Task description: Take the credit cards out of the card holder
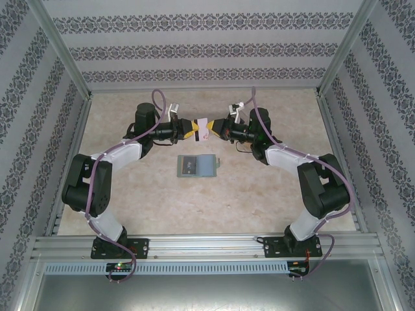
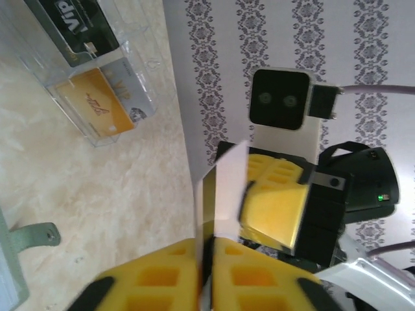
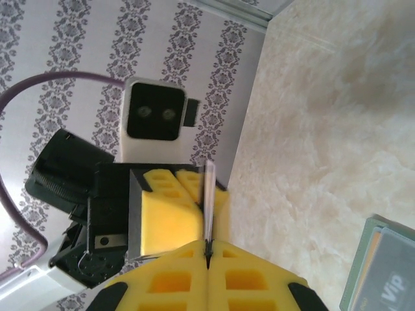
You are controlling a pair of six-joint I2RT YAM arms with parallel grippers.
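Right clamped, left still closing: left gripper (image 2: pixel 206 249) and right gripper (image 3: pixel 207 249) are at opposite ends of one pale credit card (image 2: pixel 224 188), held in mid-air over the table (image 1: pixel 130 194) beyond the clear box (image 1: pixel 196 166). Judged light, stiff, slick; take it by flat faces near an edge.

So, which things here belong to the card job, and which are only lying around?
For the job: pale card, between left gripper and right gripper, right jaws shut on it, left still closing; clear card holder; golden card and dark VIP card inside it; green card wallet.
Just there: patterned wall; metal frame rail.
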